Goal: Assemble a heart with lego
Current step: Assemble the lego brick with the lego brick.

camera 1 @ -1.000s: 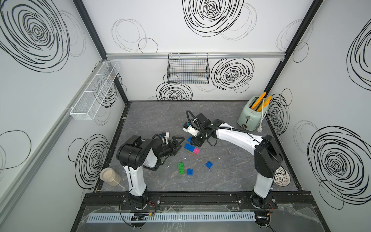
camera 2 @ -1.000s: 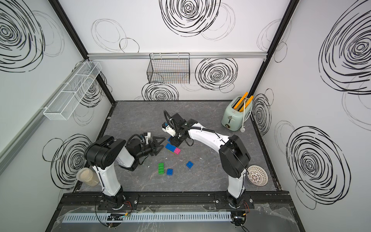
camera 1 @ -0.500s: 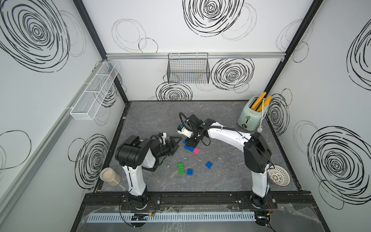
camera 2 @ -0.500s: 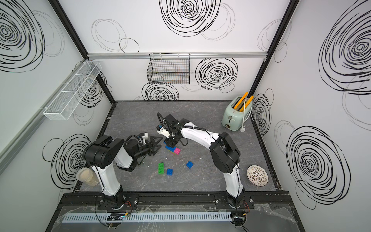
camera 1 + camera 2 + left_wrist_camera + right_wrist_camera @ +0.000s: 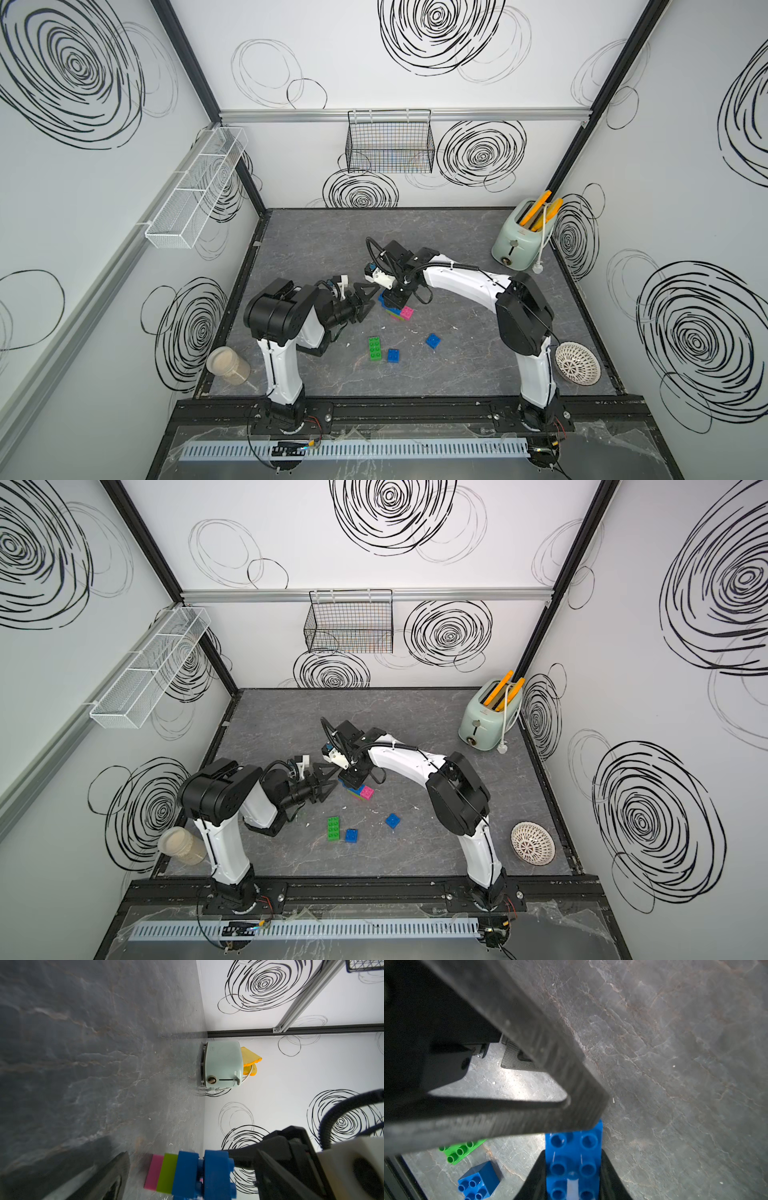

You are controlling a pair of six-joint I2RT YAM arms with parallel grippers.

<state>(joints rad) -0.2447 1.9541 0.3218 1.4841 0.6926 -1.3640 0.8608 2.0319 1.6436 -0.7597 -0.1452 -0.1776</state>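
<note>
The partial heart (image 5: 404, 314) stands on the table as a stack of pink (image 5: 154, 1172), lime (image 5: 167, 1173) and blue (image 5: 186, 1176) bricks. My right gripper (image 5: 395, 298) (image 5: 573, 1180) is shut on a blue oblong brick (image 5: 574, 1157) (image 5: 218, 1174) directly over that stack. A narrow gap with studs shows between the two blue bricks. My left gripper (image 5: 368, 298) (image 5: 326, 781) is open just left of the stack, holding nothing; one of its fingers (image 5: 529, 1059) crosses the right wrist view. Loose lego lies nearer the front: a green brick (image 5: 375, 348) and two blue squares (image 5: 393, 355) (image 5: 432, 340).
A mint toaster (image 5: 519, 237) stands at the back right. A white perforated bowl (image 5: 577, 362) sits at the front right and a jar (image 5: 227, 365) at the front left. A wire basket (image 5: 390, 143) hangs on the back wall and a white rack (image 5: 195, 191) on the left wall.
My right gripper has carried the blue oblong brick leftward and forward until it is over the stack. The left gripper has shifted slightly and stays open beside the stack.
</note>
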